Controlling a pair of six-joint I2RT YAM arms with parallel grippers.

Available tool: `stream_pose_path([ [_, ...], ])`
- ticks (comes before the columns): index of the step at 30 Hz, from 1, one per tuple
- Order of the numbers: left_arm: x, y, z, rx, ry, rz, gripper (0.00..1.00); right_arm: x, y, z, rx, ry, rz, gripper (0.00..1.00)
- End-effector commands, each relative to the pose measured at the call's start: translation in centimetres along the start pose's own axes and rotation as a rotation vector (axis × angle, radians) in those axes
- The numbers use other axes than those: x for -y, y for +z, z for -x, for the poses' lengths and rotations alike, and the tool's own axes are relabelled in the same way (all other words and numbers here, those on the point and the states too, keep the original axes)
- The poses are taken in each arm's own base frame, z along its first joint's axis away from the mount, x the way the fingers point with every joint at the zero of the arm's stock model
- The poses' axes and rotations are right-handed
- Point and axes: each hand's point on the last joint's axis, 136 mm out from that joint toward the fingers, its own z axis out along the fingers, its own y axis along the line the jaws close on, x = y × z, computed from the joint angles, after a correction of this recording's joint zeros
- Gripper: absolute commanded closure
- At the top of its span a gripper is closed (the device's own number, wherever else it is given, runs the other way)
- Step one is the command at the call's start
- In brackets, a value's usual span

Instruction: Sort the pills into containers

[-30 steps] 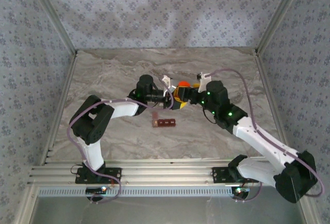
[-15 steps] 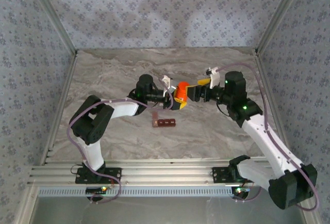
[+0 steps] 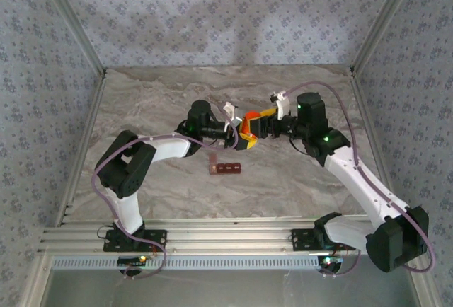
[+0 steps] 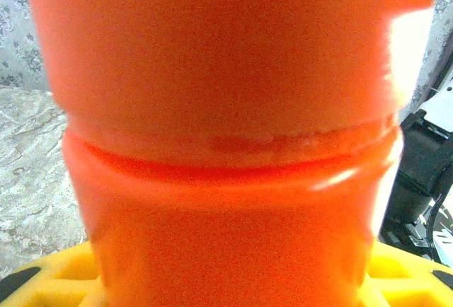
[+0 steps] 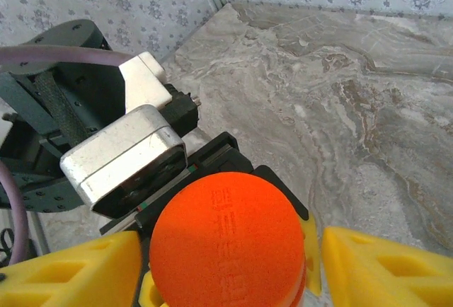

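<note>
Your left hand (image 3: 238, 136): clamped on bottle (image 3: 247, 129), frame centre | your right hand (image 3: 256, 122): fingers apart, flanking cap (image 5: 226, 236) | containers (image 3: 224, 168): on desk (image 3: 156, 102), below bottle.

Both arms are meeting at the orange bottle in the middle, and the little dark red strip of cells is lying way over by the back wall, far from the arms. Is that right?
Not quite. The strip of cells is not by the back wall. It lies flat on the table, just nearer the arm bases than the orange bottle and close beside the left arm, as the top external view shows. The rest is right.
</note>
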Motion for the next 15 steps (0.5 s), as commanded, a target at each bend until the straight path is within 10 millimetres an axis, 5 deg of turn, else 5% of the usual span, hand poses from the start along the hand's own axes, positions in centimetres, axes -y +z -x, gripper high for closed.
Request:
stream_pose_path([
  [1,1.1,0.1,2.6,0.034,0.080,-0.041,1.00,-0.3,0.1,0.8,0.002,-0.020,-0.003,0.41],
  [9,1.0,-0.1,2.8,0.041,0.092,-0.018,1.00,1.1,1.7,-1.7,0.001,0.086,-0.141,0.63],
  [15,0.3,-0.1,2.9,0.055,0.091,0.023,1.00,0.8,2.6,-3.3,0.098,0.176,-0.265,0.64],
])
